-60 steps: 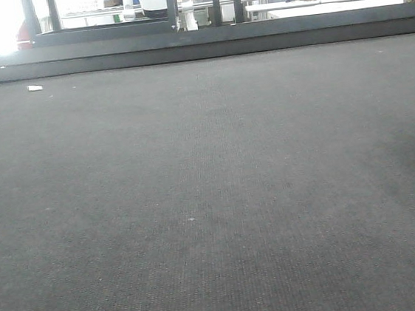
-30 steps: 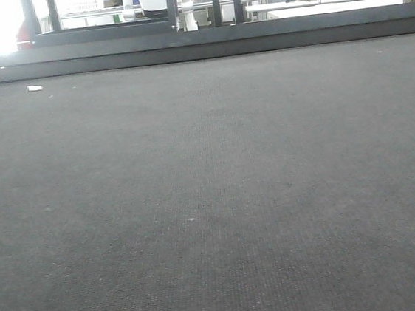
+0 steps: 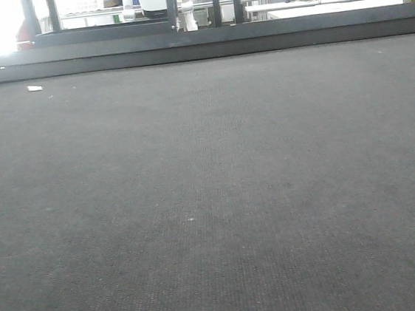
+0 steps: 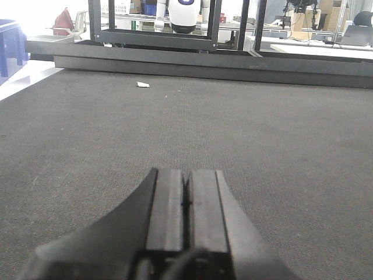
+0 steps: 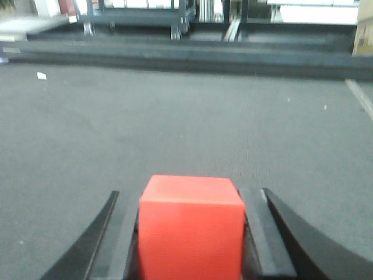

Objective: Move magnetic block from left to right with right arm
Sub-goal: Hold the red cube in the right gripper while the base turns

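Note:
In the right wrist view a bright red cube, the magnetic block point(image 5: 191, 230), fills the space between the black fingers of my right gripper point(image 5: 191, 198), which is shut on it well above the dark carpet. In the left wrist view my left gripper point(image 4: 186, 178) is shut, its two pads pressed together with nothing between them, low over the carpet. The front-facing view shows neither gripper nor the block, only carpet.
Dark grey carpet point(image 3: 212, 199) covers the whole work surface. A low black ledge point(image 3: 196, 45) runs along its far edge, with racks and desks behind. A small white scrap point(image 3: 34, 88) lies at the far left, also the scrap point(image 4: 143, 84) in the left wrist view.

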You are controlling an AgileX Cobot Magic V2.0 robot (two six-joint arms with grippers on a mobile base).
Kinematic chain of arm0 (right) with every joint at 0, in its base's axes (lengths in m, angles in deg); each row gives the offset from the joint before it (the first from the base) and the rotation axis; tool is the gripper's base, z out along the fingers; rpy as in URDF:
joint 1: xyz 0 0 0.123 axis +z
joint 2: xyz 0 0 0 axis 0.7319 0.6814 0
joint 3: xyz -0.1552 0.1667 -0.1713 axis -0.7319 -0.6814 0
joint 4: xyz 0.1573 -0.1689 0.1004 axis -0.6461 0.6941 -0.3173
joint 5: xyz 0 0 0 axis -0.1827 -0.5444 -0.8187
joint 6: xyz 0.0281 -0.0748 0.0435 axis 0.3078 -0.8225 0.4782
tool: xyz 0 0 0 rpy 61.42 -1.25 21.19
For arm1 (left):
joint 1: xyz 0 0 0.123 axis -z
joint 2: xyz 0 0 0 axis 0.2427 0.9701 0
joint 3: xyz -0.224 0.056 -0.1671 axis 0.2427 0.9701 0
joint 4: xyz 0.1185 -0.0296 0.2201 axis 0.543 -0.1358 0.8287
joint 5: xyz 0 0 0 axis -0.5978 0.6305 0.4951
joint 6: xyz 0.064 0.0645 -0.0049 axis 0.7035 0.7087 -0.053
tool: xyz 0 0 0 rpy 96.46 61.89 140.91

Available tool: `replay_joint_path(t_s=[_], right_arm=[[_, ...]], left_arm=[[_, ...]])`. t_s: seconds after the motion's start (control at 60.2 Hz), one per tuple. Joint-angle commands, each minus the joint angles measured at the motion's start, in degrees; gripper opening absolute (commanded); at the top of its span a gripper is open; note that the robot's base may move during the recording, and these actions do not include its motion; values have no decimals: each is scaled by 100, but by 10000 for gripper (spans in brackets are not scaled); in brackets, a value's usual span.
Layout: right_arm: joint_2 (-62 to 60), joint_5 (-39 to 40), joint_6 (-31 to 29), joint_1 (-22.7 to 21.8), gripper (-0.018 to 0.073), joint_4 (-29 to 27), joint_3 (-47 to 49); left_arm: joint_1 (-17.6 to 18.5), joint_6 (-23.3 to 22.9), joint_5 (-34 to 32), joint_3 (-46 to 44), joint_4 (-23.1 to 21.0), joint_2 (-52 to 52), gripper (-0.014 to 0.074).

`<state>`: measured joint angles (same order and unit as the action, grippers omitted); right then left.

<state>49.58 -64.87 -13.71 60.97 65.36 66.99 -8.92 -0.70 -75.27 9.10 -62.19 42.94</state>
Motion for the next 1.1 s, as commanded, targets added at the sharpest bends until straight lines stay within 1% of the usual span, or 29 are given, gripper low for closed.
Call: replay_joint_path(t_s=[0.0, 1.08], right_arm=[[73, 553, -64, -35, 130, 45, 136], [73, 553, -64, -35, 130, 45, 136]], left_arm=[[-5, -25, -509, 55, 0, -83, -116], [-16, -25, -509, 55, 0, -83, -116]])
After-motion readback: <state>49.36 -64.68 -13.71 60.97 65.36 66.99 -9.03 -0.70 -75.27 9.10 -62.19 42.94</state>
